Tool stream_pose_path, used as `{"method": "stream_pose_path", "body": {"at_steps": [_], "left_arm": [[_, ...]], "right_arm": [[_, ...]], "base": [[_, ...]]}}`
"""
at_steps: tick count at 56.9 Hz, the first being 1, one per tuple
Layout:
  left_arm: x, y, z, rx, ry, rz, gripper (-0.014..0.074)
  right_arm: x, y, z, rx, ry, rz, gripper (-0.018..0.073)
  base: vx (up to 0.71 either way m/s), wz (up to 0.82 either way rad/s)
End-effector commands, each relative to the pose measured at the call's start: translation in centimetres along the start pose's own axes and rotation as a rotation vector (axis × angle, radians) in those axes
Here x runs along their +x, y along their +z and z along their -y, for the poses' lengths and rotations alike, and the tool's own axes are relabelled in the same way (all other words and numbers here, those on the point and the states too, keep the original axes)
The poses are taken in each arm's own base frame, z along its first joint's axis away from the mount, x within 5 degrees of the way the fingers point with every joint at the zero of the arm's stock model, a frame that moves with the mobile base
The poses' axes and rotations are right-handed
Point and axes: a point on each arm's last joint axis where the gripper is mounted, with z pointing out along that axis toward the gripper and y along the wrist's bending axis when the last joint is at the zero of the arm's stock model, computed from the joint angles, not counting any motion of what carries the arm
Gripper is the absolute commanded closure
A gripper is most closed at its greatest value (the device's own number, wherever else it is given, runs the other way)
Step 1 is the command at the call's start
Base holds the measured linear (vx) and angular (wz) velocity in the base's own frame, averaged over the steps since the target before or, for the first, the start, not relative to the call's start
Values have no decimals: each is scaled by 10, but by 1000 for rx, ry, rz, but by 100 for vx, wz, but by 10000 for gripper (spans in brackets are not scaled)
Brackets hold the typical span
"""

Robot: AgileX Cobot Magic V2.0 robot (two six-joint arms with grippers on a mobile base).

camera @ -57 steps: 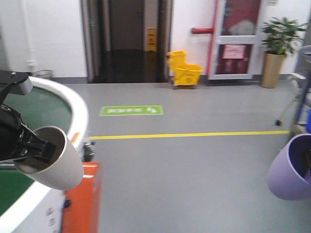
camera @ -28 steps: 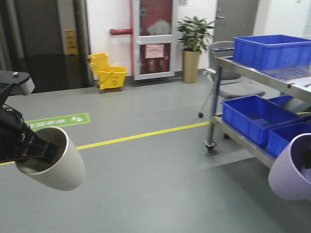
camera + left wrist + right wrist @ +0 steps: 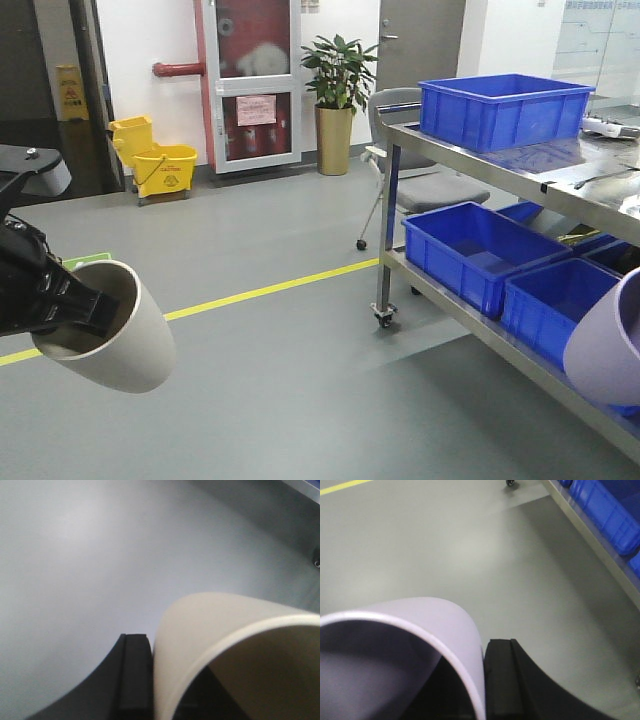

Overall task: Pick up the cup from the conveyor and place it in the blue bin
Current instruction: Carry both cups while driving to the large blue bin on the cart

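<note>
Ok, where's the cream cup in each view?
Front-facing: lower left, the cream cup in the left gripper.
Left wrist: lower right, rim up close.
Right wrist: not in it; that is the lilac cup.
Shared landmark: yellow floor line, front-facing and right wrist.

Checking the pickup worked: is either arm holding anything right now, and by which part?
Both. The left gripper pinches the cream cup by its wall at the rim; the right gripper pinches the lavender cup the same way.
</note>
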Motion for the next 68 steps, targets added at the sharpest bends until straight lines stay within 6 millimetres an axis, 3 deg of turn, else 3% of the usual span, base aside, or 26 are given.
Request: {"method": "stream_pose_path", "body": {"at_steps": [1, 36, 68], "left_arm": [[-10, -21, 5, 12, 3, 126, 604], [-10, -21, 5, 12, 3, 126, 604], [-10, -21, 5, 11, 3, 126, 604]], "right_arm": [[-10, -16, 0, -1, -8, 124, 568], [-9, -18, 0, -1, -8, 130, 568], [-9, -18, 0, -1, -8, 130, 568]], "base": [[41, -11], [43, -21], [41, -69]]}}
